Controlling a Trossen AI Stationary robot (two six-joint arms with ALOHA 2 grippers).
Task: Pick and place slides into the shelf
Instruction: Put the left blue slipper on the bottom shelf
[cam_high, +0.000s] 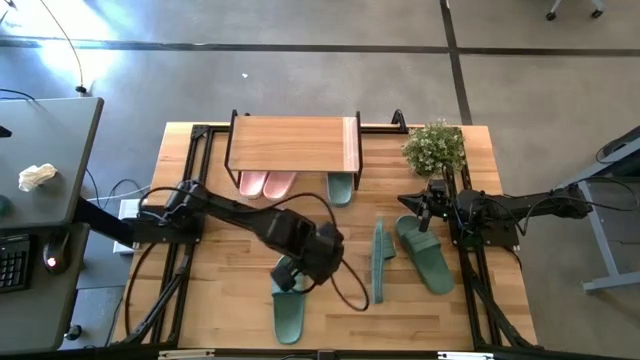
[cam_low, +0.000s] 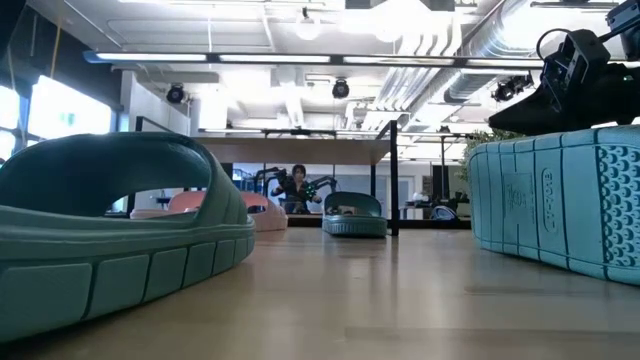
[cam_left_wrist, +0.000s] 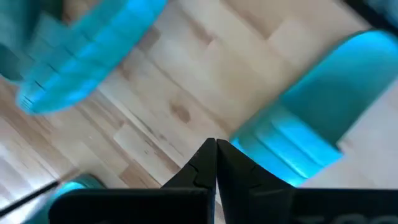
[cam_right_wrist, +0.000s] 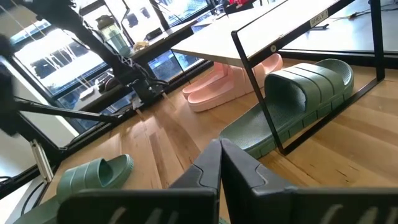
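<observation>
The shelf (cam_high: 292, 145) stands at the table's far side. Under it lie a pink pair of slides (cam_high: 265, 184) and one green slide (cam_high: 340, 188), soles on the table. Three more green slides lie on the open table: one flat near the front edge (cam_high: 288, 308), one on its long edge (cam_high: 379, 262), one flat at the right (cam_high: 426, 256). My left gripper (cam_high: 300, 268) hangs shut above the far end of the front slide; the left wrist view shows its fingertips (cam_left_wrist: 216, 149) together with nothing between them. My right gripper (cam_high: 421, 210) waits shut at the right (cam_right_wrist: 219, 147).
A potted plant (cam_high: 435, 147) stands at the far right corner, behind my right gripper. A black cable (cam_high: 345, 290) loops from my left arm over the table between the front slide and the slide on its edge. Bare wood lies at the near right.
</observation>
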